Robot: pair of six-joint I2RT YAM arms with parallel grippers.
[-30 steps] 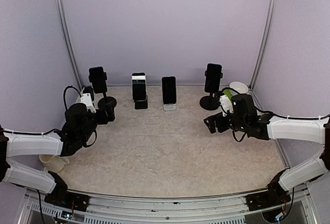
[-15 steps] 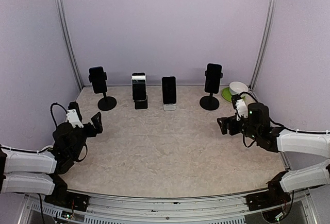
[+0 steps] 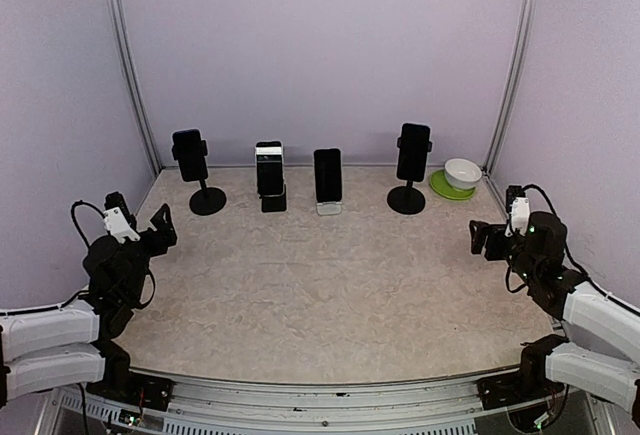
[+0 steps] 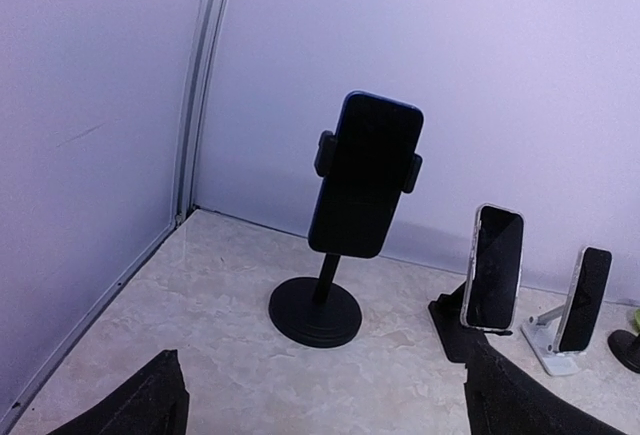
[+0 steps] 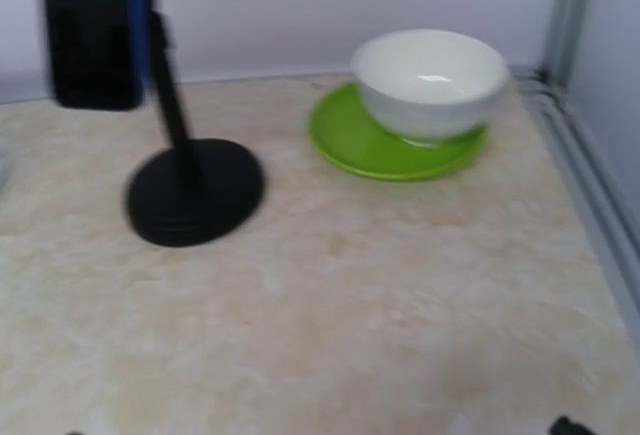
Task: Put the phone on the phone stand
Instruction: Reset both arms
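Black and spread wide, the left gripper point(image 3: 140, 213) has nothing between its jaws; its fingers point(image 4: 150, 405) frame the bottom corners of the wrist view and hover well above the left edge of the beige marbled table point(image 3: 330, 285). Straight ahead of it, well apart, the leftmost phone point(image 4: 365, 173) stands upright, clamped in the cradle of a round-based stand point(image 4: 315, 310). Further right, the second phone point(image 4: 493, 267) leans back on a black wedge stand point(image 3: 274, 200), and the third phone point(image 4: 584, 298) rests on a white stand point(image 4: 545, 340).

The right gripper point(image 3: 497, 223) is likewise fully parted and holds nothing, held high by the right edge of the table. Ahead of it, blurred in its wrist view, the rightmost phone point(image 5: 95, 30) sits upright on a second round-based stand point(image 5: 195, 192). Just beside that stand, toward the back right corner, a white bowl point(image 5: 430, 80) sits on a green plate point(image 5: 385, 150)

All four phones are on stands along the back wall, well apart from both grippers
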